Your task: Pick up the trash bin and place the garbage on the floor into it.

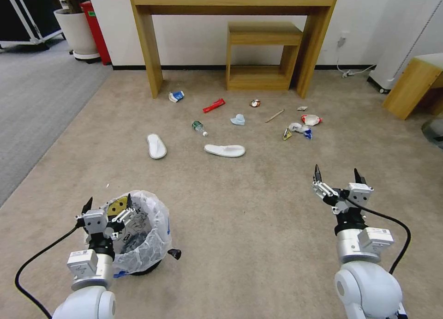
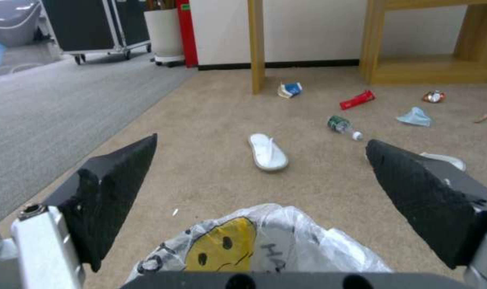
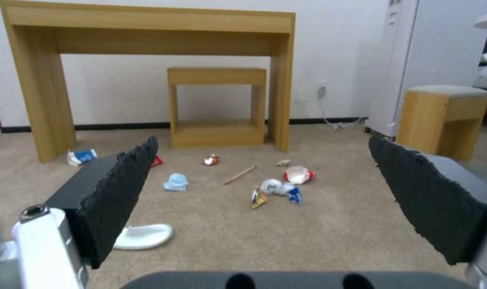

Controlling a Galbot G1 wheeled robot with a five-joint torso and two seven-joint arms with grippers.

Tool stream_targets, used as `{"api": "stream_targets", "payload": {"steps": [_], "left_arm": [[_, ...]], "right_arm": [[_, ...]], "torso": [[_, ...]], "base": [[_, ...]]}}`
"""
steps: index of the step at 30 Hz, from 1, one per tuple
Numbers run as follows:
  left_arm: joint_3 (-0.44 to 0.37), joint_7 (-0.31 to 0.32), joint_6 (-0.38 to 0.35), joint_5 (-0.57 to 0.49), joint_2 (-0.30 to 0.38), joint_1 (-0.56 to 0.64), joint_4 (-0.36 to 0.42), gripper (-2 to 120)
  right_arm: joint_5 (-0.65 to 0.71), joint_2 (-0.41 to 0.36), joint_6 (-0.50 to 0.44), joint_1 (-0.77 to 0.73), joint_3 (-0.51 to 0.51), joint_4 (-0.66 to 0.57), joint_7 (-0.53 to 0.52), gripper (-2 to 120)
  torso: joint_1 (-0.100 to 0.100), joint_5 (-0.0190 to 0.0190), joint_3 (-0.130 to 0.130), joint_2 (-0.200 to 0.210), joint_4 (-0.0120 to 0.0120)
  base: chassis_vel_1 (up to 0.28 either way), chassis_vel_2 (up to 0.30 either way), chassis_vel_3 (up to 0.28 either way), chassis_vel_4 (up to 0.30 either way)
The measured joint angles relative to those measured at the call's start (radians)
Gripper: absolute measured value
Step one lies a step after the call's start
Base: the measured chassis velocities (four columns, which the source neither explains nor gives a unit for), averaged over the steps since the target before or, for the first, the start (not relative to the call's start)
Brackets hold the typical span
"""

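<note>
The trash bin (image 1: pixel 140 238), lined with a crinkly white bag, stands on the beige floor (image 1: pixel 249 208) at the near left. My left gripper (image 1: pixel 109 202) hovers open over its far rim, and the left wrist view shows the bin (image 2: pixel 286 237) just below that open gripper (image 2: pixel 262 139). My right gripper (image 1: pixel 337 171) is open and holds nothing, above bare carpet at the near right. The garbage lies farther off: two white slippers (image 1: pixel 156 146) (image 1: pixel 224 150), a bottle (image 1: pixel 198 126), a red wrapper (image 1: pixel 214 105), a carton (image 1: pixel 176 96), a mask (image 1: pixel 238 120), a can (image 1: pixel 254 103), a stick (image 1: pixel 274 116) and wrappers (image 1: pixel 297 129).
A wooden desk (image 1: pixel 147 46) with a low stool (image 1: pixel 260 56) under it stands against the far wall. Another wooden stool (image 1: pixel 410 86) is at the right. A grey carpet strip (image 1: pixel 37 106) runs along the left, with a white planter (image 1: pixel 76 33) beyond it.
</note>
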State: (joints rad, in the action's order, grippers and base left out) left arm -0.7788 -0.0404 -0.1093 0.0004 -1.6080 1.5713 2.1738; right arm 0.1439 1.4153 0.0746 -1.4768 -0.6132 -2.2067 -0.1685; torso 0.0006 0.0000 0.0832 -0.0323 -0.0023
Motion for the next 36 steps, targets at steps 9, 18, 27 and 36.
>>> {"api": "stream_targets", "payload": {"steps": [9, 18, 27, 36], "left_arm": [[-0.001, 0.000, 0.003, 0.000, 0.000, 0.001, -0.001, 100], [0.001, 0.000, 0.010, 0.002, 0.000, 0.004, -0.005, 100], [-0.002, 0.001, 0.013, 0.003, 0.000, 0.005, -0.010, 100], [-0.005, 0.003, 0.007, 0.007, 0.000, 0.006, -0.013, 100]], "right_arm": [[-0.008, 0.004, 0.022, 0.001, 0.000, -0.001, -0.007, 100], [-0.009, 0.005, 0.013, -0.001, 0.002, 0.003, -0.006, 100], [-0.011, 0.007, -0.034, 0.004, 0.008, 0.020, 0.006, 100], [-0.014, 0.002, -0.025, 0.004, 0.008, 0.026, 0.006, 100]], "torso": [[0.000, 0.0000, 0.000, 0.000, 0.0000], [0.000, -0.0001, 0.000, 0.000, -0.0001], [0.000, -0.0003, 0.000, 0.000, 0.0002], [0.000, 0.0001, 0.000, 0.000, 0.0000]], "base": [[0.000, 0.000, 0.000, 0.000], [0.076, 0.082, -0.082, -0.097], [0.136, 0.164, -0.127, -0.129], [-0.013, -0.011, 0.008, 0.009]]}}
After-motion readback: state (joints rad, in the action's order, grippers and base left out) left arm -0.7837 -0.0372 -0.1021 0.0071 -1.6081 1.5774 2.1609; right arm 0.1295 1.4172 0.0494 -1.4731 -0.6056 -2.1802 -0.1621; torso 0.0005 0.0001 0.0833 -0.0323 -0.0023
